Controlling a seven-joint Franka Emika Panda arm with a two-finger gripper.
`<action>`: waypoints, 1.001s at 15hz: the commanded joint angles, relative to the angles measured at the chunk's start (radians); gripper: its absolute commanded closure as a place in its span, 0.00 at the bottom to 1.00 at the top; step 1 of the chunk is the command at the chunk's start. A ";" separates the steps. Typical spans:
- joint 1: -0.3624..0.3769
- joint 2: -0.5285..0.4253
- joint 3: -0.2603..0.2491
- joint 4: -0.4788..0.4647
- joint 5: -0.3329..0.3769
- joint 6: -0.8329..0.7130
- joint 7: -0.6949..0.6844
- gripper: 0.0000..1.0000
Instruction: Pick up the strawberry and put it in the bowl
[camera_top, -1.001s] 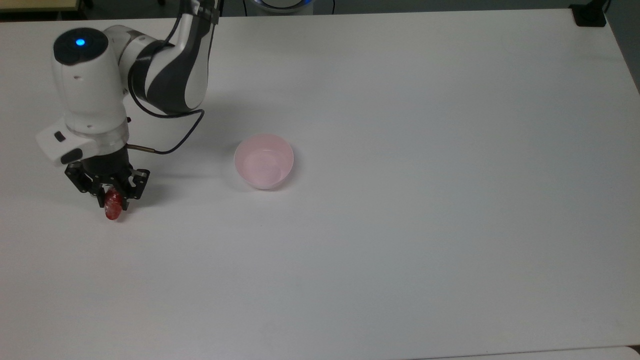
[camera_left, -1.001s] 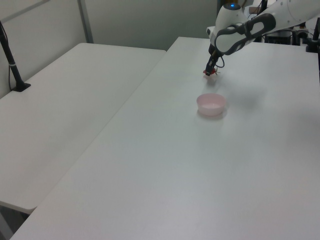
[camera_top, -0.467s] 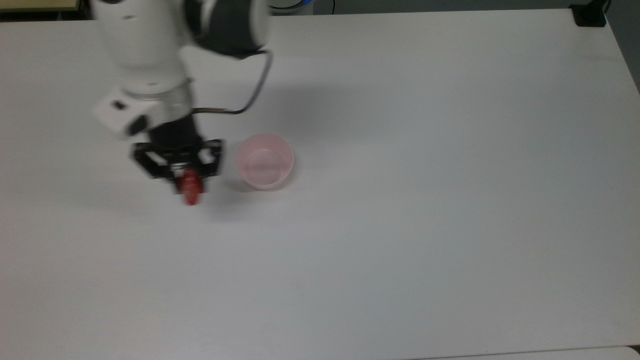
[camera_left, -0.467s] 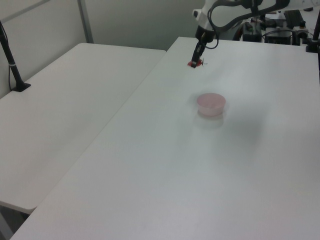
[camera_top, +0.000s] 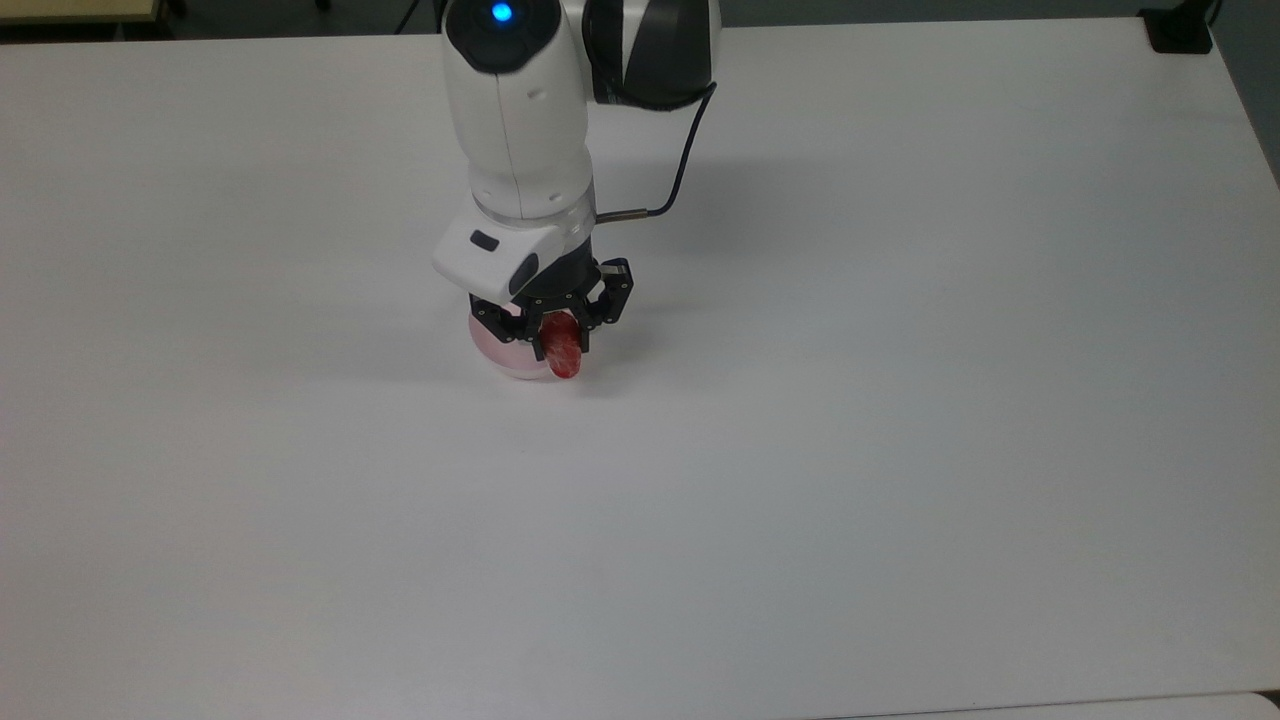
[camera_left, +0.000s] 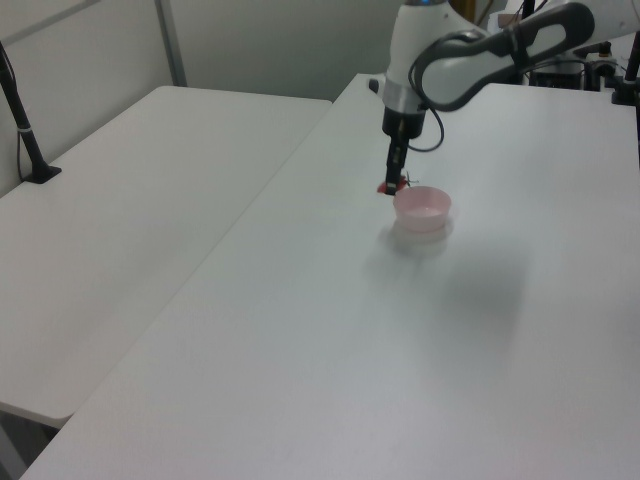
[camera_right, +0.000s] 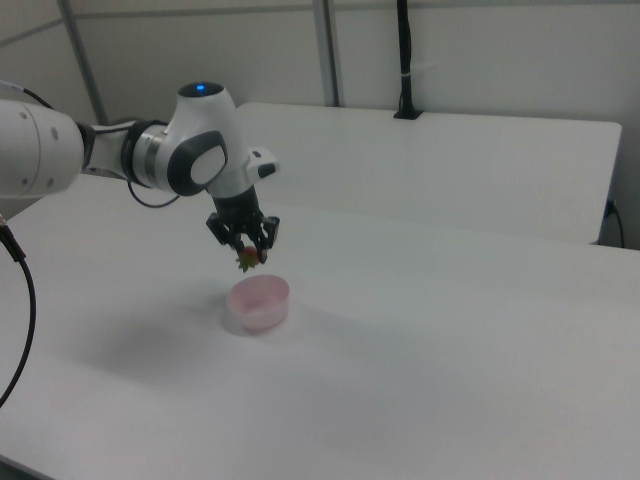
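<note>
My gripper is shut on the red strawberry, which lies roughly level between the fingers. In the top view it overlaps the pale pink bowl, most of which the gripper hides. The left view puts the strawberry in the gripper just beside the left rim of the bowl. In the right view the gripper holds the strawberry, its green cap showing, a little above the far rim of the bowl.
The white table stretches wide on all sides of the bowl. A second white table adjoins it on the left view's left, with a black pole standing on it. A black cable loops off the wrist.
The arm has carried the strawberry from the top view's far left rightward to the bowl, first rising, then coming down close over the rim. The bowl has stayed put.
</note>
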 joint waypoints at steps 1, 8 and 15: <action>0.002 -0.041 -0.009 -0.067 -0.034 -0.003 0.009 0.22; -0.171 -0.257 0.118 0.027 -0.157 -0.349 0.317 0.00; -0.359 -0.362 0.323 0.031 -0.260 -0.536 0.350 0.00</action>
